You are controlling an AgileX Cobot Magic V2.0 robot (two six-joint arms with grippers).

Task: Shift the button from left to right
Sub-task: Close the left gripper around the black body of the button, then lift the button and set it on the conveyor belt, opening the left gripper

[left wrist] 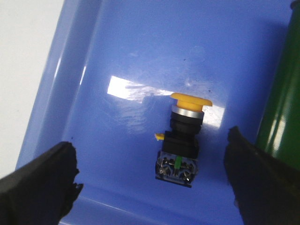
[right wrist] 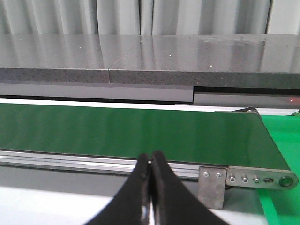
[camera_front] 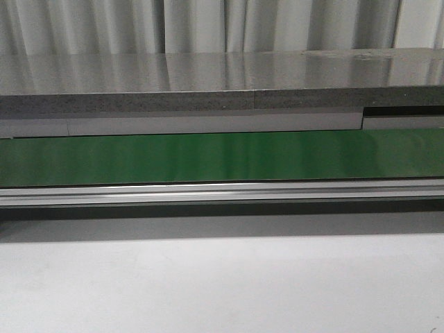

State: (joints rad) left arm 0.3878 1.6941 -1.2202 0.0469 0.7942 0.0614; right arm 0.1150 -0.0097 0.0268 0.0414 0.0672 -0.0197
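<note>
The button, with a round yellow-orange head, black body and tiny green mark, lies on its side in a blue tray in the left wrist view. My left gripper is open above the tray, one black finger on each side of the button, touching nothing. My right gripper is shut and empty, its fingers pressed together in front of the green conveyor belt. Neither gripper nor the button shows in the front view.
The green conveyor belt with its aluminium rail runs across the front view, a grey counter behind it and the white table in front. A bright green surface lies beyond the belt's end bracket.
</note>
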